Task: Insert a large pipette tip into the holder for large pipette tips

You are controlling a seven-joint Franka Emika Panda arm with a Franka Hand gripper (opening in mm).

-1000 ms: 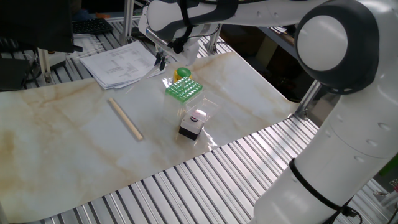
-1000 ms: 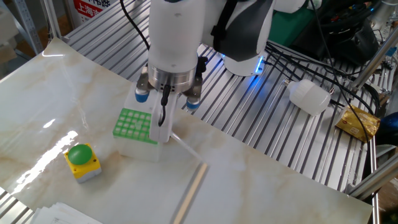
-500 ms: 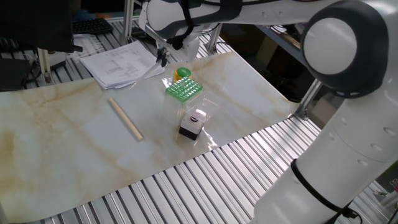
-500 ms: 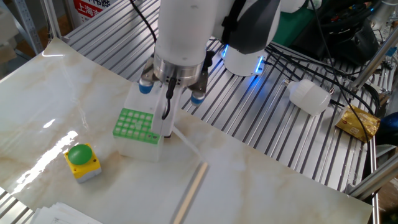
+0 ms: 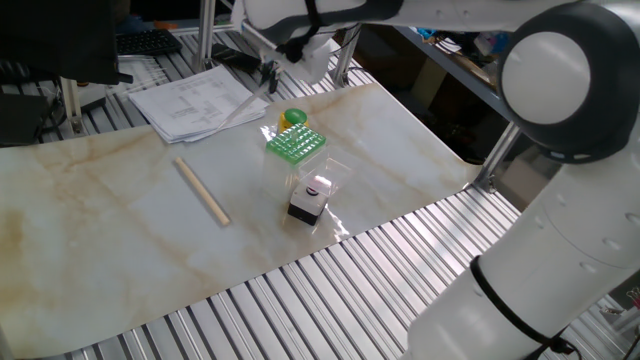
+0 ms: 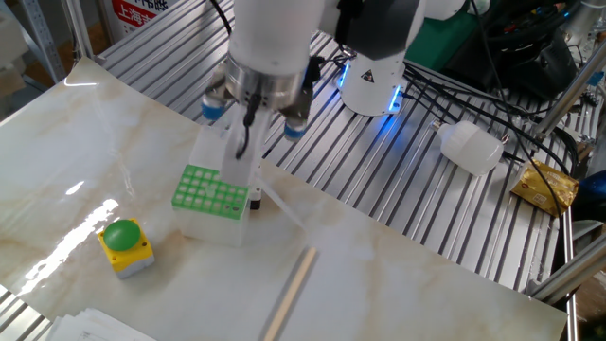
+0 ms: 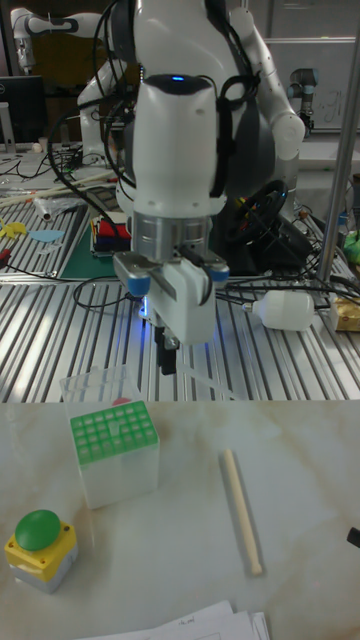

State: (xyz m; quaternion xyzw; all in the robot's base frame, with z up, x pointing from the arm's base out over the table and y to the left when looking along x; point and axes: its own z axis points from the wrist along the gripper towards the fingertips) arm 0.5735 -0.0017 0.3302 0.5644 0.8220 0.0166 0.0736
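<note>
Above the bench's far edge, gripper (image 7: 168,352) is hanging clear of the green holder (image 7: 114,437); finger spread unreadable, possibly pinching a clear tip. Holder sitting mid-bench beside the button box (image 7: 40,547). Insertion looking not yet done.

I can read no complete text. A red-and-white sign (image 6: 135,11) at the upper left of the other fixed view carries characters too small to make out. The printed sheets (image 5: 195,102) near the tabletop's far edge are likewise illegible.
</note>
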